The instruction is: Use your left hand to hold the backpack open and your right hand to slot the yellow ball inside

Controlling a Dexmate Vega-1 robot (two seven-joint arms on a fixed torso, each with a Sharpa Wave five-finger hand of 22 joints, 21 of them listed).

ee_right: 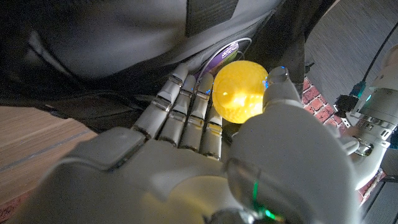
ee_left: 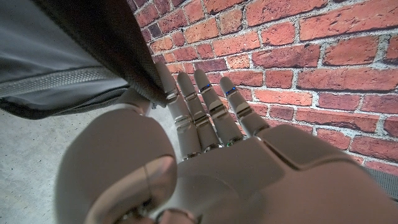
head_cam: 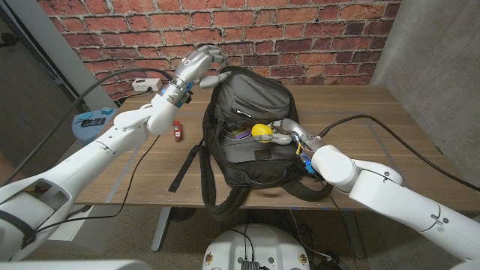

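Behind right hand (ee_right: 205, 155), yellow ball (ee_right: 239, 90).

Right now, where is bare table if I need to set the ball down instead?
Bare wood lies right of the backpack, between it and the table edge, crossed by a black cable. Left of the backpack is crowded: strap, red bottle, left hand.

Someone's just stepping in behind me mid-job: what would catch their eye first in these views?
First the yellow ball, bright against the black backpack in the middle of the table, held by the right hand at the bag's open mouth. Next the left hand, raised at the backpack's far top edge, its fingers gripping the rim in front of the brick wall.
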